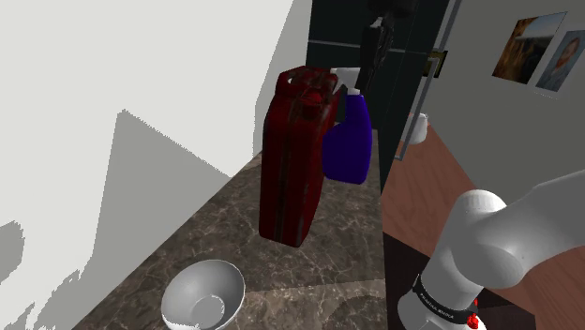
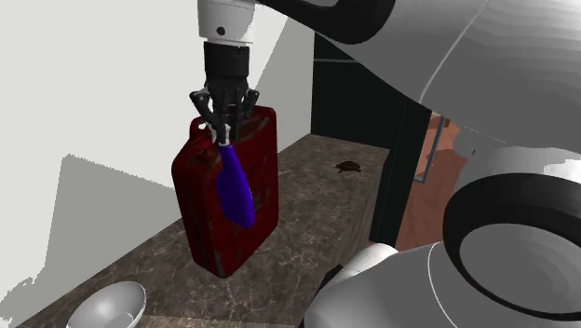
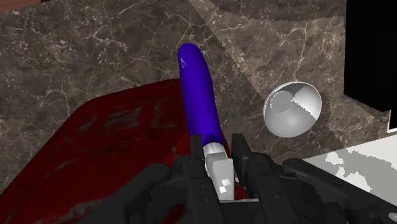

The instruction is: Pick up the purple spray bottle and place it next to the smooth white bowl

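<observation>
In the shoulder view the glossy purple spray bottle (image 1: 349, 148) is hanging beside a boxy dark-red canister (image 1: 295, 164), above the marbled desk (image 1: 328, 246), well apart from the smooth rounded bowl (image 1: 202, 298). In the second exterior view the black pincer (image 2: 226, 130) is clasping its white head. The wrist view is showing that same grip.

bowl (image 1: 202, 295) cut by edge, dark speck (image 2: 349, 168) unidentifiable
</observation>
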Robot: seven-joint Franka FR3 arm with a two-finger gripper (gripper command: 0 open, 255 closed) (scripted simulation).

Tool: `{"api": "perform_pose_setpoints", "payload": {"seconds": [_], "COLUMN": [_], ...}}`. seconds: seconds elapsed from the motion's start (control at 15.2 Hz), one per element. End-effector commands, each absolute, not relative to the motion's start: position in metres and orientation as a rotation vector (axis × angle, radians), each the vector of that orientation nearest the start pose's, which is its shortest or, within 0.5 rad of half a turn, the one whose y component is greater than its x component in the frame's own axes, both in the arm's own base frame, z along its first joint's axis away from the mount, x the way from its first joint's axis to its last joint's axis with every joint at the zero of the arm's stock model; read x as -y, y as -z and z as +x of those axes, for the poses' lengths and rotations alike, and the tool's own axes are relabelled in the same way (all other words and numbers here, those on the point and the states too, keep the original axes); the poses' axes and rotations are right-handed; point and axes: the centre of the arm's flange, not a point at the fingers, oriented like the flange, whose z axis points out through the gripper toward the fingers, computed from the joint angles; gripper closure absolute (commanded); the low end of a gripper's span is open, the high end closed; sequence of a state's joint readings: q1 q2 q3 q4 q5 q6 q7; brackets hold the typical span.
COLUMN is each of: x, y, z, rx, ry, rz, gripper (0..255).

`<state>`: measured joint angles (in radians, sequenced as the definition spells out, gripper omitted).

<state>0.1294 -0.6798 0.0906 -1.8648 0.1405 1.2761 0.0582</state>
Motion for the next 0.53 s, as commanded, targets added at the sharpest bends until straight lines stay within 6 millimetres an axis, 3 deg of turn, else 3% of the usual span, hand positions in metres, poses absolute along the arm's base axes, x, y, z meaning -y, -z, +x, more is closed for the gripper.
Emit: {"api": "perform_pose_setpoints", "payload": {"seconds": [0.0, 0.46], "x": [-0.123, -0.208], "y": [-0.757, -0.778], "z": [0.266, 0.236], "rx": [0.29, 0.29], "ry": [0.117, 0.117], "rz": [-3.039, -3.039], "gripper": [255, 255]}}
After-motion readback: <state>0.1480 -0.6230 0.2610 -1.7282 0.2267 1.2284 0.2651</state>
